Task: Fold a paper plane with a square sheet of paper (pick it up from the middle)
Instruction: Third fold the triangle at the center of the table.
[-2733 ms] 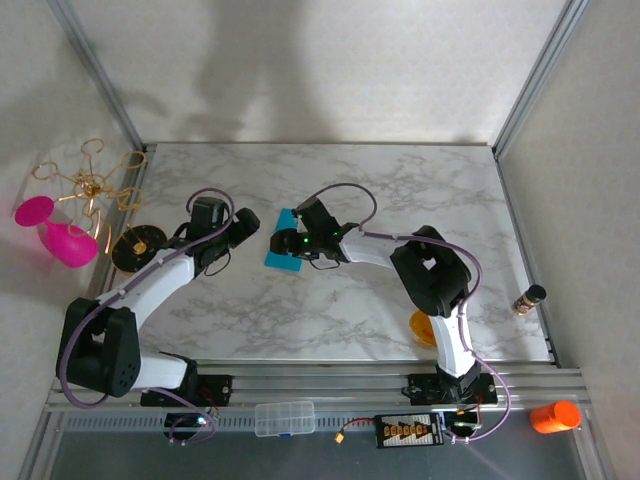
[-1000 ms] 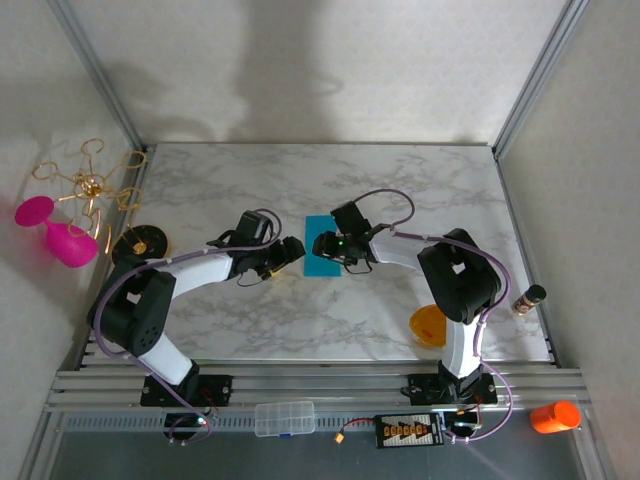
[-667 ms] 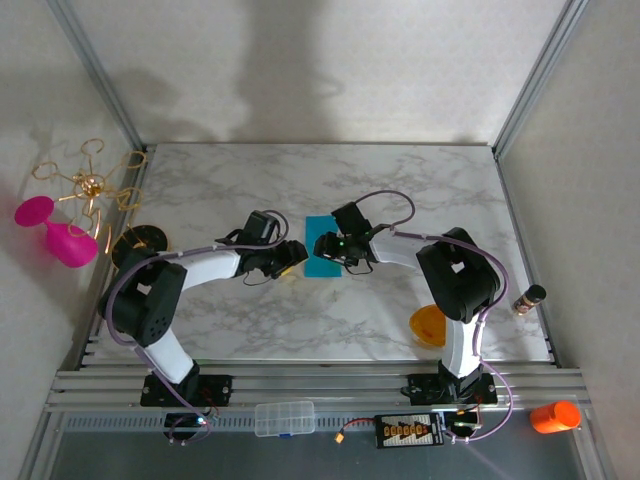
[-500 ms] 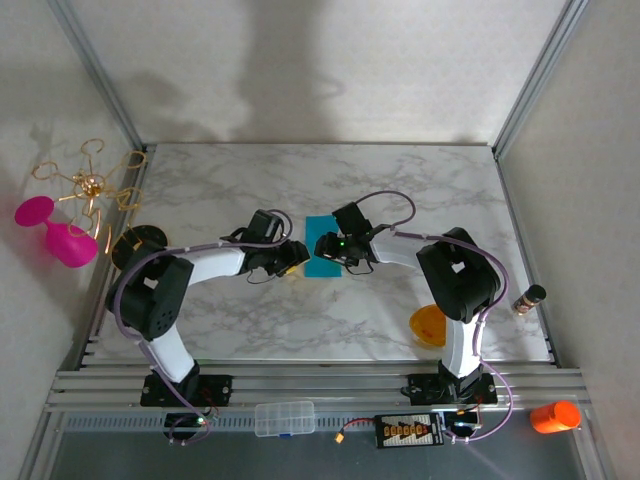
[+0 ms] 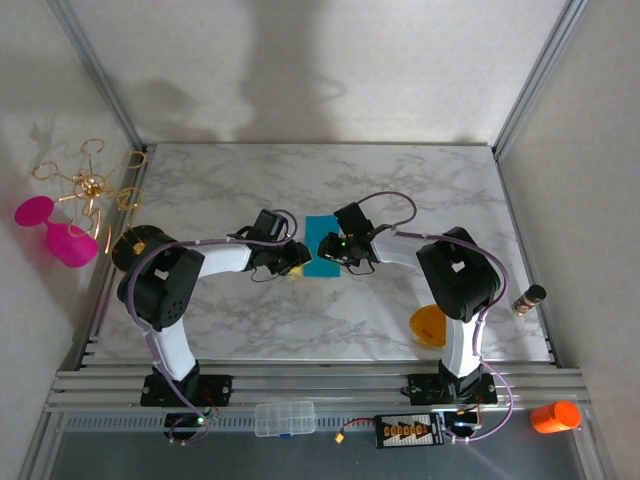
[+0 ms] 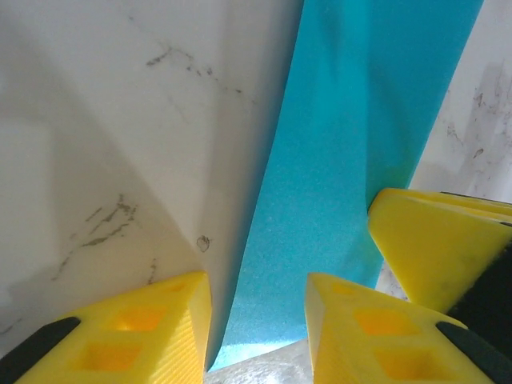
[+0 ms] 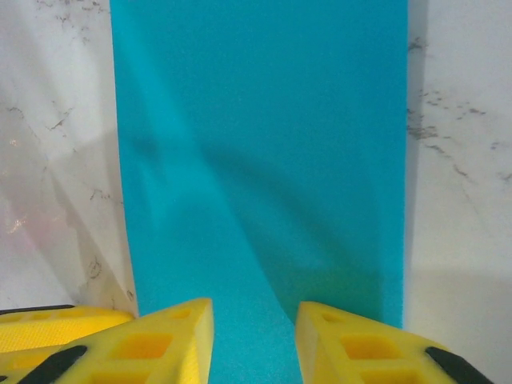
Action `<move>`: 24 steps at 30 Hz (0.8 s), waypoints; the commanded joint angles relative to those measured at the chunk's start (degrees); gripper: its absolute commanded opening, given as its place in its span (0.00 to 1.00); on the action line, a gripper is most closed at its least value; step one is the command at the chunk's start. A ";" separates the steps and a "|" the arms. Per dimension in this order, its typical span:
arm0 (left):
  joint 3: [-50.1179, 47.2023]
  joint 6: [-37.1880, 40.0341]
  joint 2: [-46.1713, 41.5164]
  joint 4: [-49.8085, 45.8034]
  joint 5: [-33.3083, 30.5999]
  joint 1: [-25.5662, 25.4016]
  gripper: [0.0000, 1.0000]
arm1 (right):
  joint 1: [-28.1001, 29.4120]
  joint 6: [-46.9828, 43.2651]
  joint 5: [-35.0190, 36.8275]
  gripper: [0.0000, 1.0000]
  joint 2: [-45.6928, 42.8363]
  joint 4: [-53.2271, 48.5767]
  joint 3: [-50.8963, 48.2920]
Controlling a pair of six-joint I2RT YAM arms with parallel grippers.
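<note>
Marble table [image 5: 400, 180]: far half and near strip bare, open room all round centre. Orange bowl [image 5: 427, 325] by R front, well apart from paper. Teal paper sheet [image 5: 322, 247] at table centre; tall rectangle, straight crisp edges, matte, plain. L gripper [image 6: 256, 282] at its L edge, R gripper [image 7: 254, 308] over its R side, tips facing, near each other. L fingers apart, narrow gap, paper edge running thru gap; contact unclear. R fingers apart, paper seen in gap. Fingers yellow plastic, ribbed.
</note>
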 commanded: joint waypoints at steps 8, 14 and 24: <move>1.97 2.49 1.84 -0.03 1.47 -0.60 0.36 | -0.04 -0.62 -0.57 0.31 2.64 -3.43 -1.43; 4.89 6.21 1.27 -2.23 4.20 -0.51 0.35 | -0.04 -0.39 -0.50 0.31 2.81 -3.45 -1.33; 3.68 7.31 -0.11 -2.46 6.83 0.28 0.35 | -0.04 -0.19 -0.17 0.30 2.56 -3.34 -1.20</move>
